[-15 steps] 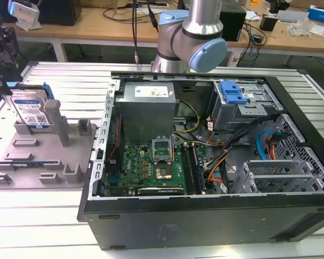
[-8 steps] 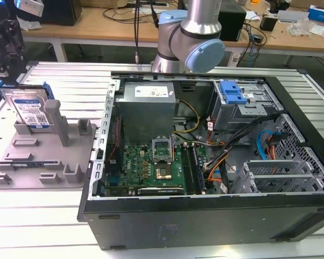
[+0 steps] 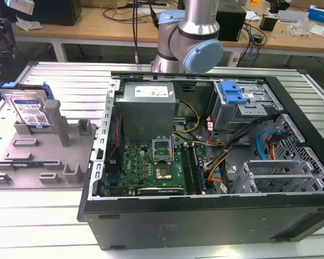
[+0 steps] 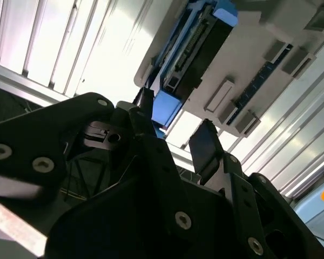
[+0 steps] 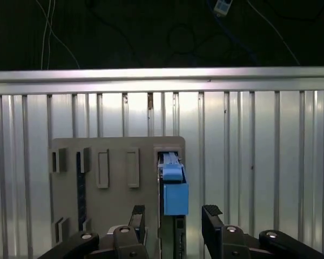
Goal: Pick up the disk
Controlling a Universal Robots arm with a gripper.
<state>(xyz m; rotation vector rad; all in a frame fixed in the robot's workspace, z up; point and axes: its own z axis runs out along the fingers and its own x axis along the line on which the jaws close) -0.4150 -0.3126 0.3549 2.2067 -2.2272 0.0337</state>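
End effector spread, disk upright beyond — well apart

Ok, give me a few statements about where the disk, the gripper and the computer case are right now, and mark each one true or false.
1. The disk stands on edge in the grey fixture. True.
2. The gripper is shut on the disk. False: its fingers are open and hold nothing. In the first wrist view the disk's blue end lies between them.
3. The computer case lies open with its motherboard showing. True.
4. The disk sits inside the computer case. False: it is in the fixture, outside the case, towards the exterior view's left.
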